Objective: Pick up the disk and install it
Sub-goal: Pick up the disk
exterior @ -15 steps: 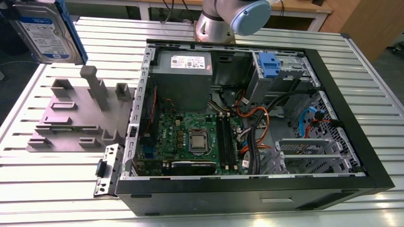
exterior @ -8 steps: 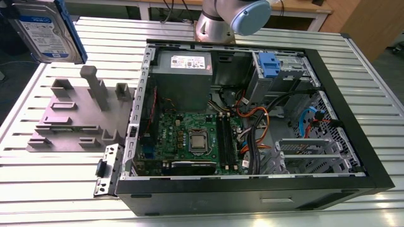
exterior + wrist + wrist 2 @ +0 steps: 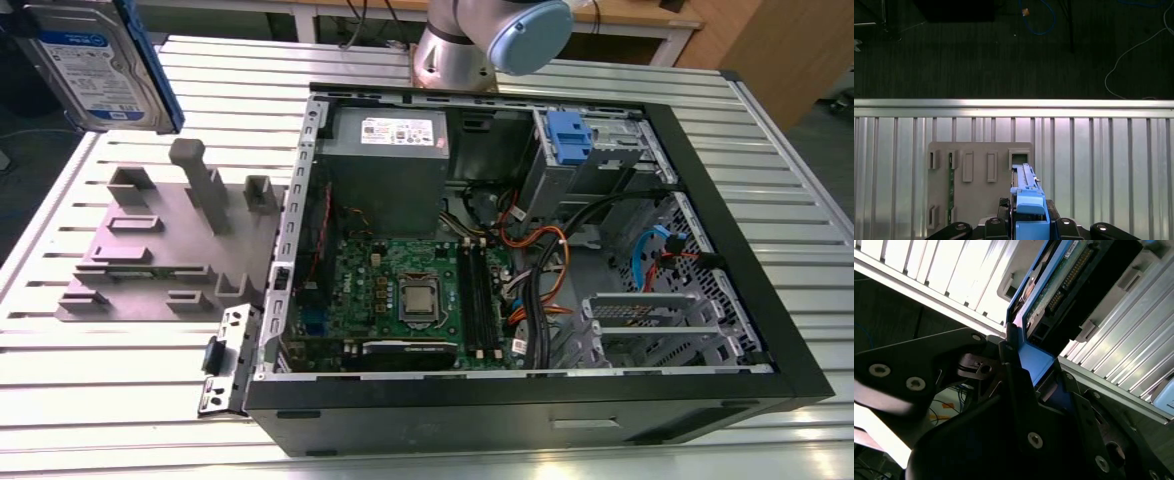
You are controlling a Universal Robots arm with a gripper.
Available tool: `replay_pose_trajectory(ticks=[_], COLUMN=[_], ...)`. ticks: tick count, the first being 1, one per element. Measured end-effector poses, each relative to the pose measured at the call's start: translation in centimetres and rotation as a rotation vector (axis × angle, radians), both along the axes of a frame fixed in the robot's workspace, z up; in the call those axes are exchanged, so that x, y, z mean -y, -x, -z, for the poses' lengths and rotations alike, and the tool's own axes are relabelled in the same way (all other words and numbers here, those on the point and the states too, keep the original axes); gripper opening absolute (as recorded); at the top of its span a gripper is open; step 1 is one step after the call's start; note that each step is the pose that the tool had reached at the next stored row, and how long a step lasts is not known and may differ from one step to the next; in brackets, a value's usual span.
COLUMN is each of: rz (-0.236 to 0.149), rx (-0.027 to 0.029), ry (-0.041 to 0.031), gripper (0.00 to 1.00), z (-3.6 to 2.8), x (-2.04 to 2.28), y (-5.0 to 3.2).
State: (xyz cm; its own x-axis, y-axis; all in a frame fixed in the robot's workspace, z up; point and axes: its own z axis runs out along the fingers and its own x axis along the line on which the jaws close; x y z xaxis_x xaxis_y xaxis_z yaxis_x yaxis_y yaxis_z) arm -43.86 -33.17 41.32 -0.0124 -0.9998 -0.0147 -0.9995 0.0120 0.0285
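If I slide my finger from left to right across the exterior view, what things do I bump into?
First the flat silver hard drive with a blue frame, up in the air → grey metal box with a white sticker → small blue ridged plastic latch → black side wall of the open computer case.

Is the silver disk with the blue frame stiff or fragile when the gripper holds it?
Probably stiff: the silver metal disk in a blue plastic frame juts straight from the gripper. Likely fragile: its connector pins are exposed.
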Motion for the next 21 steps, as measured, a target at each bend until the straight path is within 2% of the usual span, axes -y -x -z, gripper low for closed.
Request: replay_pose_trajectory(ticks=[14,21], rz=[-0.001,-0.001], rx=[-0.0002,-0.0001], ry=[-0.0001,-0.0002], gripper=[0.36,0.36], z=[-0.64,-0.65], x=[0.00,0.00], y=[0.00,0.00])
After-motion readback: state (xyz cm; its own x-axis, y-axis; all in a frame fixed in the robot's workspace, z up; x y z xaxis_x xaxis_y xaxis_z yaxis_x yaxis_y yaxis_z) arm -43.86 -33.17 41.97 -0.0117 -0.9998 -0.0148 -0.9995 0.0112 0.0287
